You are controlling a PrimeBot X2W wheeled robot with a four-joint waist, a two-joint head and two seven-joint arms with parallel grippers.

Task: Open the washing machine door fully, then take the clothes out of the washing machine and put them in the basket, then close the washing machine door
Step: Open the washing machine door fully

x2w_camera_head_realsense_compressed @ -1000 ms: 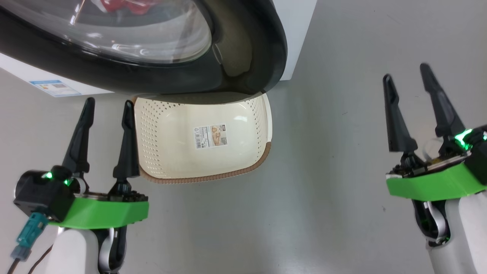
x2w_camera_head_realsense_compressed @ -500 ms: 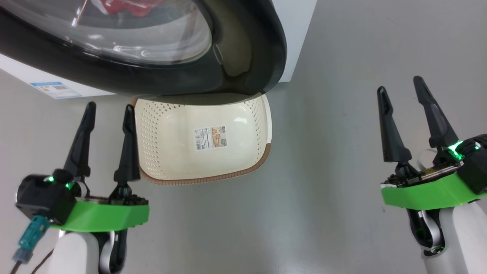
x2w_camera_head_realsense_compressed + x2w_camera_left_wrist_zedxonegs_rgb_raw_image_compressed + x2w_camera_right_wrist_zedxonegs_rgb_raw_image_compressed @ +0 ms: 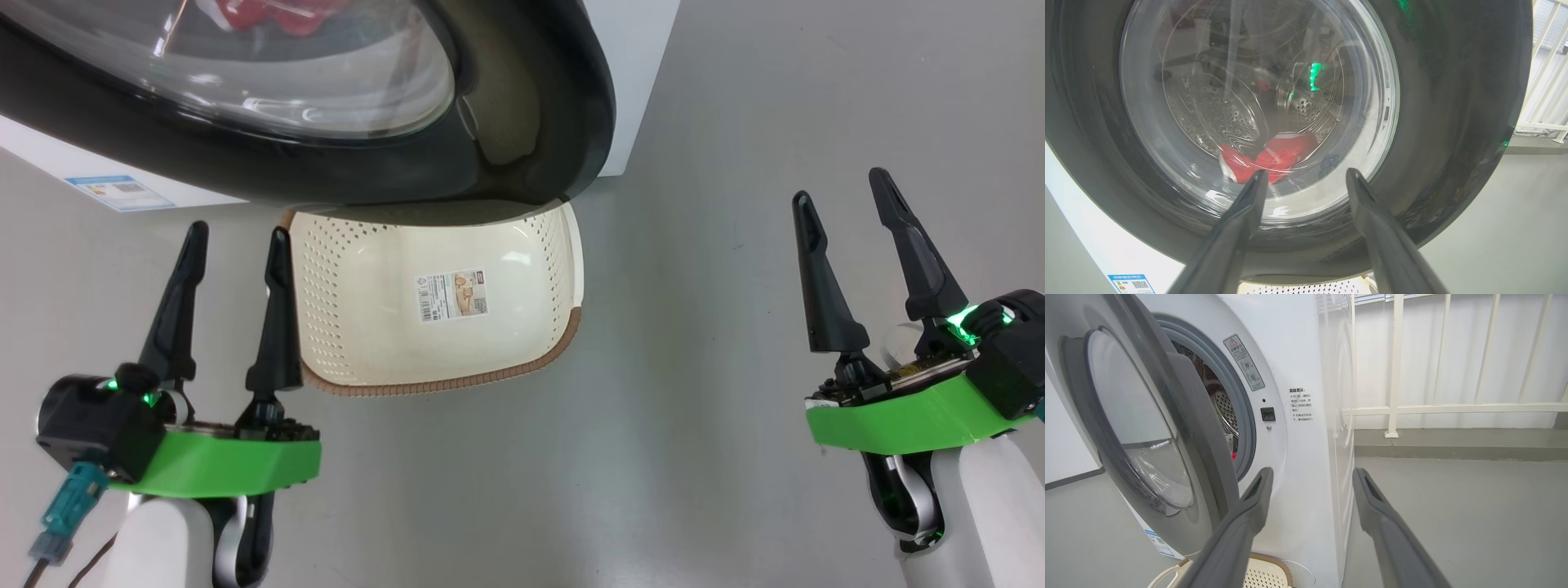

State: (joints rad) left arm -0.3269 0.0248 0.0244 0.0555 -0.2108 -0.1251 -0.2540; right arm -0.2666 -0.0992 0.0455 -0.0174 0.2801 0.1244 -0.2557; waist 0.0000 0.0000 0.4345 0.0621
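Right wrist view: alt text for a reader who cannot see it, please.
The washing machine door stands partly open at left, swung off the white washing machine and baring its grey-ringed drum mouth. The right end effector stands open at the bottom edge, a corner of the basket between its fingers.

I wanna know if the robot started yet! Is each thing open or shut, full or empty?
washing machine door: partly open, not fully.
washing machine: loaded, not emptied yet.
clothes: red, inside the machine, behind the door glass.
basket: empty, on the floor below the door.
left tool: open, holding nothing.
right tool: open, holding nothing.
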